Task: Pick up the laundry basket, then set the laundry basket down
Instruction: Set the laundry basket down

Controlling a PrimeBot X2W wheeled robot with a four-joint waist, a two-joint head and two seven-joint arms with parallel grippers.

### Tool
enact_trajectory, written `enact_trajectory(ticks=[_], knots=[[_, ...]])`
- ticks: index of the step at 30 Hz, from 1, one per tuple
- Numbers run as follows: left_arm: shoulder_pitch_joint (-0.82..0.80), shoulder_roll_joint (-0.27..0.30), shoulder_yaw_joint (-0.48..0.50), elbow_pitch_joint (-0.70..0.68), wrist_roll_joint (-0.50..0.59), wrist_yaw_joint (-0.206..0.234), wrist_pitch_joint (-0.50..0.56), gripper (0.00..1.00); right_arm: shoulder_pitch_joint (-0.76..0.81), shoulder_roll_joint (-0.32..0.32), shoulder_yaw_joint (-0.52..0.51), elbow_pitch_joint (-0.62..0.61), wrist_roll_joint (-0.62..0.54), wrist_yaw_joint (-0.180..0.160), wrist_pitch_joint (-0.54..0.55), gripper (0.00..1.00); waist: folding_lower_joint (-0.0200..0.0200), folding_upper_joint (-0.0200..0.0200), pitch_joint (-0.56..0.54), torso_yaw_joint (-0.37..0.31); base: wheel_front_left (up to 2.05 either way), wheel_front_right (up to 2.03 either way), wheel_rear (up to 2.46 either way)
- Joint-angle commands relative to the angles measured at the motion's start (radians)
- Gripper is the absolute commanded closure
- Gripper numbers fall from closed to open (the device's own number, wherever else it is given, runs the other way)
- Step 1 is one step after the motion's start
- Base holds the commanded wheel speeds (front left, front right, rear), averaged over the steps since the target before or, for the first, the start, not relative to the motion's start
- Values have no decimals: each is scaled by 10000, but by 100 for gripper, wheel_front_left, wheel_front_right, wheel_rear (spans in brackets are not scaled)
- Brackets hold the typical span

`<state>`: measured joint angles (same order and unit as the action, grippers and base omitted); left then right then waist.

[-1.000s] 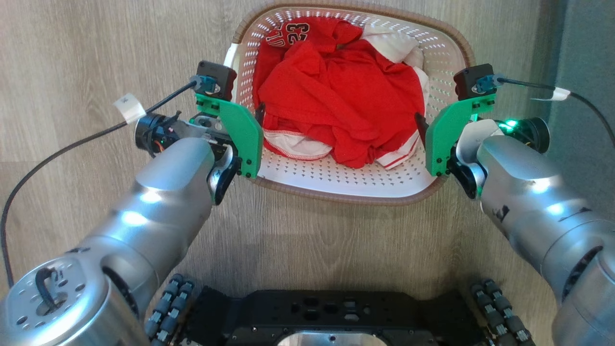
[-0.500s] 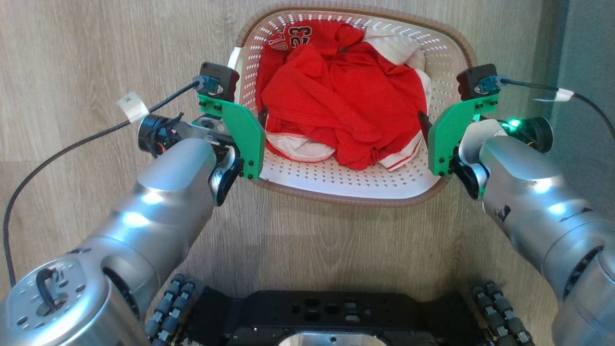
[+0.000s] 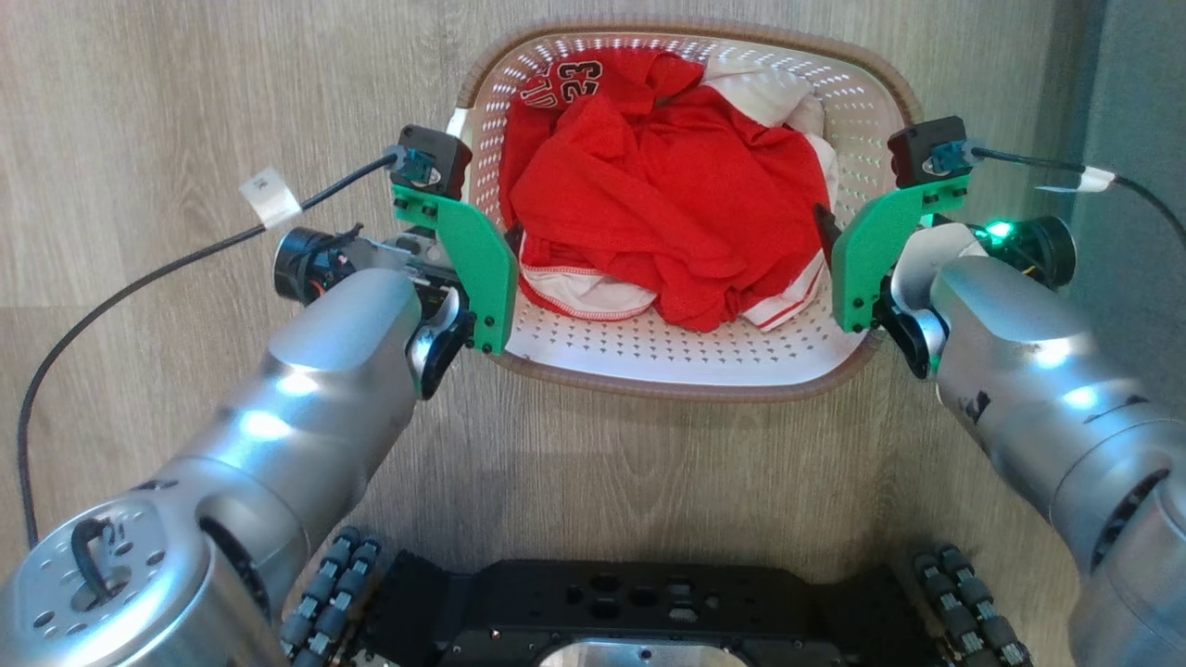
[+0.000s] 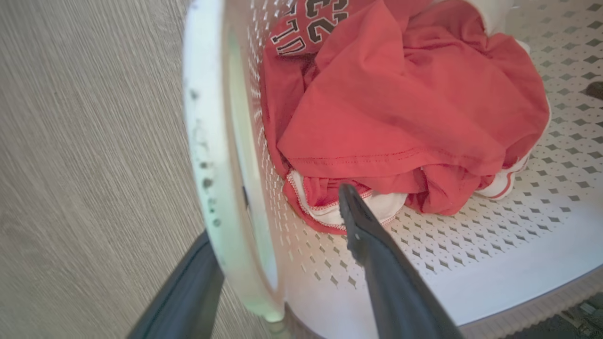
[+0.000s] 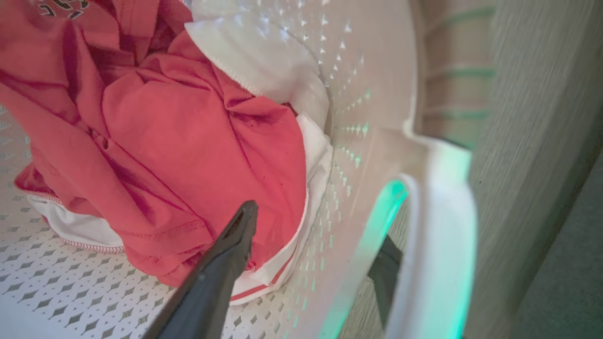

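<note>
Pale wood-grain flooring (image 3: 185,93) is spreading across most of the head view, with a darker grey strip (image 3: 1144,111) running down the right edge; the laundry basket (image 3: 667,389) is sitting in the upper centre of the frame, between the two arms; whether it is resting on the floor or hanging just clear of it, I cannot tell. The left gripper (image 4: 278,216) is straddling the left handle (image 4: 207,141) with its jaws spread wide, one finger reaching inside the perforated wall and the other running outside; the right gripper (image 5: 318,226) is doing the same at the right handle (image 5: 438,226), unclenched, its outer finger showing through the handle's opening. Judging by this, the basket is being borne on its handles rather than squeezed; doing that well is calling for both arms travelling at one height and pace so the basket is not tipping, and for the inner fingers (image 4: 377,263) keeping off the red jersey (image 3: 667,204) lying just beside them. Dark numerals "23" (image 3: 582,74) are reading clearly at the top of the jersey, beside letters partly folded away; a white tag (image 3: 269,195) on the left cable is carrying a mark too small to read.
</note>
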<state>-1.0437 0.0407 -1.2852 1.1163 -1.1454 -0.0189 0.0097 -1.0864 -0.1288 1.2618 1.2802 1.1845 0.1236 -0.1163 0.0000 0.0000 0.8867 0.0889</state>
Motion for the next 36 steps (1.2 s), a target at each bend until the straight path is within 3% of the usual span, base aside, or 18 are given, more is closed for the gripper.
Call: enact_trajectory(ticks=[1,10,20,29,36], knots=[[291,95,50,-131,-70,-103,40,0,261,91,67,-40,-107,71,-131,0,0,0,-5,13,0,0,0],[319,95,50,-339,7,-124,256,0,14,-31,84,-33,-208,71,-268,0,0,0,-21,105,0,0,0],[253,95,50,-235,40,75,-229,0,101,-117,15,58,-116,71,-104,0,0,0,-182,126,0,0,0],[516,95,50,-20,137,220,-661,0,451,-127,-42,99,-137,71,19,0,0,0,-765,137,0,0,0],[975,95,68,264,-76,381,-961,0,933,-175,-132,103,-206,71,180,0,0,0,-1814,53,0,0,0]])
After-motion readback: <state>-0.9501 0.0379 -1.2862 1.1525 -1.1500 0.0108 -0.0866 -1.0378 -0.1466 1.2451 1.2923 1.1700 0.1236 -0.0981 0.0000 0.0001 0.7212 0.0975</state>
